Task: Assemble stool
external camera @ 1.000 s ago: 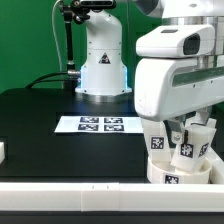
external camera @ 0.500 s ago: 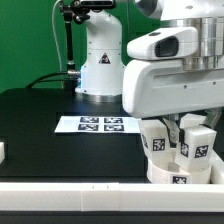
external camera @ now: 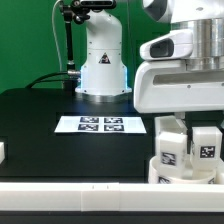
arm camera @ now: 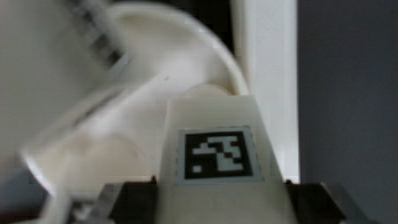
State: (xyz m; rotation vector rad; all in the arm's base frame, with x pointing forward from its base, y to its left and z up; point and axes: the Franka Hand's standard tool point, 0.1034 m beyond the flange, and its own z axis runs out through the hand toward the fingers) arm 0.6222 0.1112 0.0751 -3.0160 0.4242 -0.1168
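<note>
While the marker board [external camera: 100,124] lies untouched on the black table [external camera: 40,130], the Panda's gripper [external camera: 187,140] hangs low over the stool's round seat [external camera: 170,172], which sits close against the white border rail [external camera: 70,188] and well off to the exterior view's right of the board. Three block legs [external camera: 170,145] stand upright on the seat, two of them showing a black-and-white tag; the second leg [external camera: 207,147] is partly cut off by the picture's edge. The wrist view shows one tagged leg [arm camera: 217,140] close up between the dark fingertips [arm camera: 134,192], with the seat's curved rim [arm camera: 151,45] blurred behind it. The fingertips sit at either side of that leg, so the gripper appears closed on it, though actual contact cannot be made out through the blur. Judged from these views, the assembly is partway: three legs are up on the seat, one apparently being seated or tightened. Whether any is fully fastened cannot be told. No further loose legs are visible beside the board; a small white part [external camera: 3,152] shows at the exterior view's left edge, near the rail, too cropped to identify. Any remaining legs would have to be fetched and fitted.
</note>
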